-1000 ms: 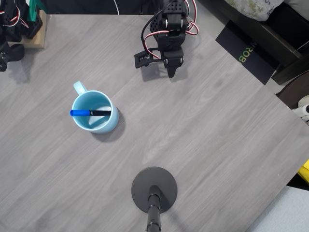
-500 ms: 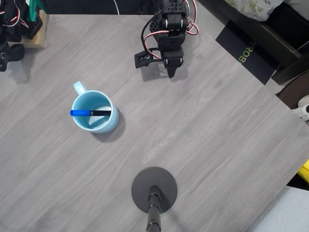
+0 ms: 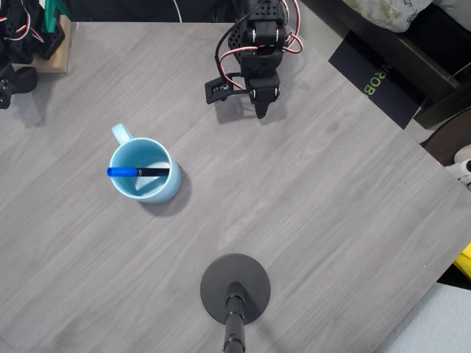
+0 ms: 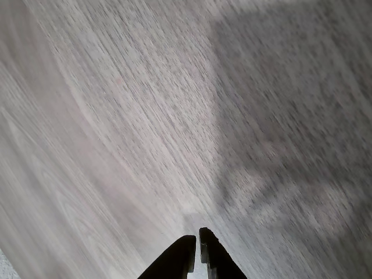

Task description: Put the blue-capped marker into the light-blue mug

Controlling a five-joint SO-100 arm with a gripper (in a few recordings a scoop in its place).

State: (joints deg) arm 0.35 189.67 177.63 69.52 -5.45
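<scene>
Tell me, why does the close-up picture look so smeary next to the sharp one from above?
The wrist view sits close over the table, so the grain looks soft and streaky, with a broad shadow at right; the overhead view is crisp and evenly lit, the light-blue mug casting a small shadow.

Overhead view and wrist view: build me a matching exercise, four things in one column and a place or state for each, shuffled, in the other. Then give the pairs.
Things:
1. blue-capped marker
2. light-blue mug
3. gripper
4. round black stand base

Places or states:
A. near the bottom edge of the table in the overhead view
B. fingers together, nothing between them, above bare wood
C. lying across the inside of the mug, cap toward the picture's left
D. upright on the table, handle pointing up-left in the overhead view

Pairs: 1-C, 2-D, 3-B, 4-A
</scene>
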